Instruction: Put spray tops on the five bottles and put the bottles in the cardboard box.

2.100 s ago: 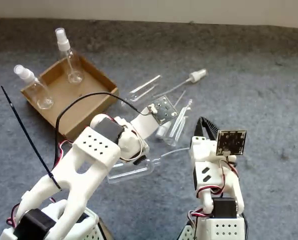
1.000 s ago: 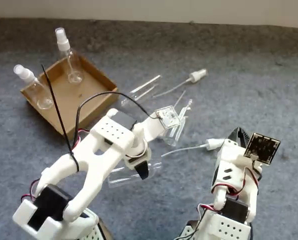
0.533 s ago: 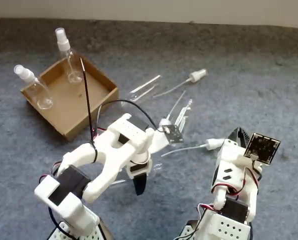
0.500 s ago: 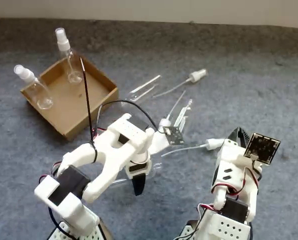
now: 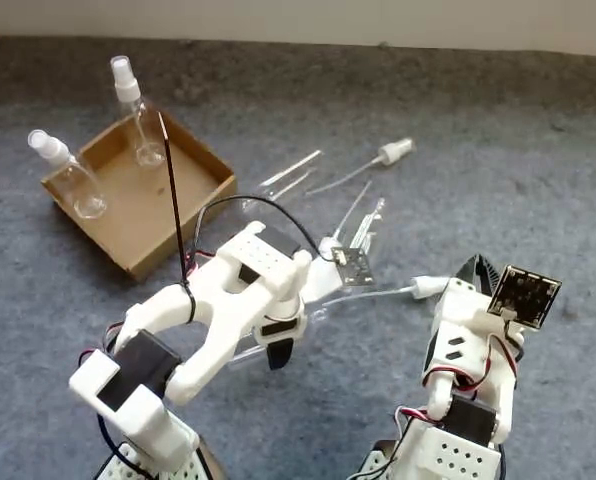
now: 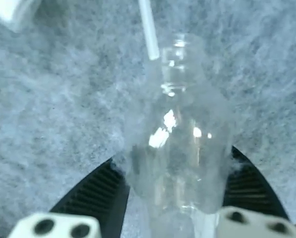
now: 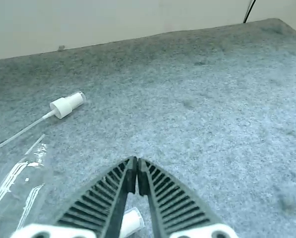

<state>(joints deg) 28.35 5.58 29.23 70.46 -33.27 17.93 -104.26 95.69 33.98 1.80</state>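
A clear open-necked bottle [image 6: 180, 144] lies on the grey carpet, and my left gripper [image 6: 173, 158] is half open around its body, one finger on each side. From above, that left gripper [image 5: 276, 350] is low over the same bottle [image 5: 240, 352]. A thin tube [image 6: 149, 29] ends near the bottle's neck. My right gripper [image 7: 137, 166] is shut with nothing between its tips. A white spray top [image 5: 428, 288] with a long tube lies right beside the right gripper [image 5: 475, 270]. The cardboard box [image 5: 193, 210] holds two upright capped bottles [image 5: 143, 120] [image 5: 70, 178].
Another spray top [image 5: 395, 152] with its tube lies farther back on the carpet, also the spray top [image 7: 67, 105]. More clear bottles lie near the middle, one bottle [image 5: 363, 238] and another bottle [image 5: 288, 175]. A black cable tie [image 5: 173, 195] sticks up from the left arm.
The left arm swung towards the middle and came down onto the lying bottle. The right arm drew back to the right about a second ago and has held still since.
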